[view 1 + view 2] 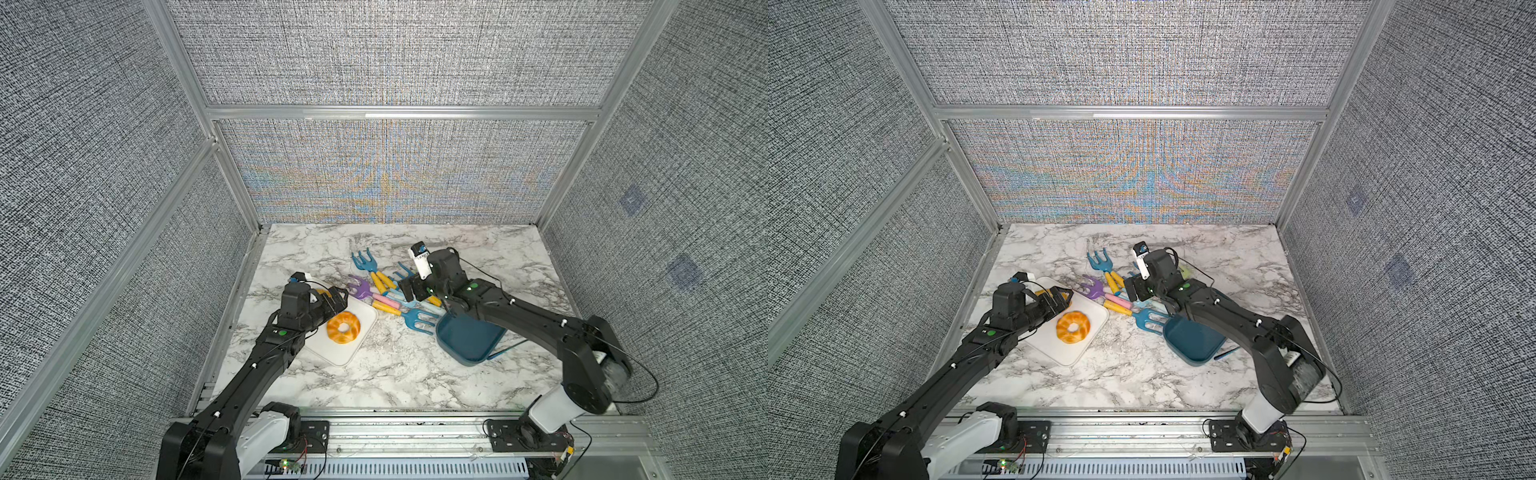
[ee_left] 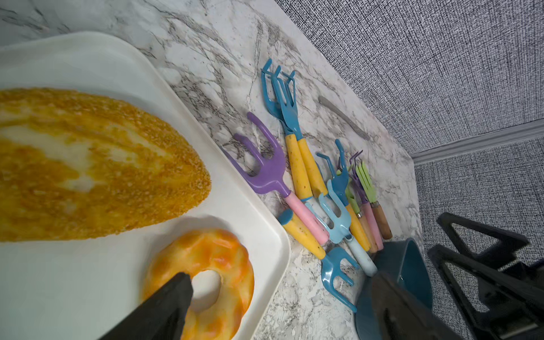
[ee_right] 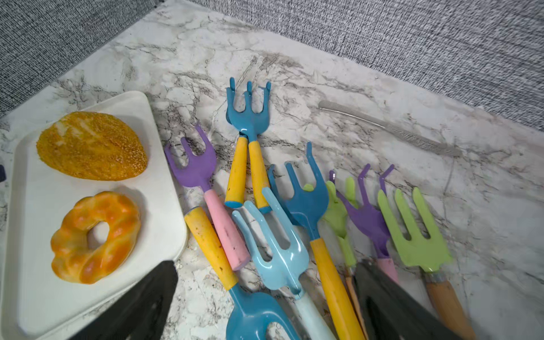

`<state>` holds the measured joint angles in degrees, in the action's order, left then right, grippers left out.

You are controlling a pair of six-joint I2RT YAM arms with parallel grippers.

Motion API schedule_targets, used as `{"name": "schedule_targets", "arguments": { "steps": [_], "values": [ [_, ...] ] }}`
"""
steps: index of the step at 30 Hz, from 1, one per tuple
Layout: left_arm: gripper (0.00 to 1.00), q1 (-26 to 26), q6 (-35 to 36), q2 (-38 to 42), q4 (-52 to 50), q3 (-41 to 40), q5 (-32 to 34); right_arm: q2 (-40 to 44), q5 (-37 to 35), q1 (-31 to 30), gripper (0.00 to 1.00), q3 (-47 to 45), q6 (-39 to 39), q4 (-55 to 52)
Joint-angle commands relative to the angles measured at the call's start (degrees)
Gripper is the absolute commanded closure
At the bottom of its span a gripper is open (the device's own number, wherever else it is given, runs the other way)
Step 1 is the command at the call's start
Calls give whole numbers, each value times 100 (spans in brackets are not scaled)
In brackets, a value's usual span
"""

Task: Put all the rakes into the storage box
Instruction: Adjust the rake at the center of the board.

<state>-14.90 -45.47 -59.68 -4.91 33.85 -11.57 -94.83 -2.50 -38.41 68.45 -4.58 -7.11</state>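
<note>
Several toy rakes lie in a heap mid-table, among them a light blue rake [image 3: 279, 259], a blue rake with a yellow handle [image 3: 309, 203], a purple one with a pink handle [image 3: 197, 170] and a green one [image 3: 415, 235]. My right gripper [image 3: 265, 270] hangs open high above the heap [image 1: 409, 291], touching nothing. The dark teal storage box [image 1: 469, 338] sits empty right of the heap, partly under my right arm. My left gripper [image 1: 336, 297] is open and empty over the white tray.
The white tray [image 1: 338, 353] holds a doughnut [image 1: 343, 328] and a seeded bread loaf [image 3: 91, 145] left of the rakes. A thin grey tool [image 3: 388, 126] lies behind the heap. A thin blue stick [image 1: 505, 351] lies by the box. Fabric walls close three sides.
</note>
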Motion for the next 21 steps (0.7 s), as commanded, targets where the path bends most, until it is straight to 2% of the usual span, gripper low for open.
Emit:
{"name": "schedule_targets", "arguments": {
  "steps": [1, 3, 5, 6, 9, 13, 16, 17, 21],
  "values": [
    [1, -84, 65, -79, -45, 94, 76, -797, 392, -54, 11, 848, 355, -1303],
    [1, -92, 82, -87, -112, 118, 85, -934, 498, -48, 13, 979, 423, -1523],
    [1, -100, 122, -116, -187, 158, 72, -1190, 597, -33, 30, 1284, 518, -1985],
    [1, -101, 131, -131, -208, 188, 73, -1282, 622, -42, 33, 1383, 572, -2205],
    [1, -110, 157, -199, -308, 257, 7, -1479, 551, -48, 39, 1532, 609, -2497],
    [2, -142, 174, -281, -436, 390, -225, -1672, 362, -48, 41, 1687, 623, -2844],
    [4, -291, 188, -299, -649, 537, -371, -1735, 87, 19, 52, 1724, 553, -3009],
    [5, -424, 180, -292, -738, 562, -372, -1732, 60, 71, 61, 1704, 563, -3022],
    [8, -1404, -32, -278, -1055, 540, -78, -1827, -133, 425, 64, 1656, 583, -3211]
  ]
}}
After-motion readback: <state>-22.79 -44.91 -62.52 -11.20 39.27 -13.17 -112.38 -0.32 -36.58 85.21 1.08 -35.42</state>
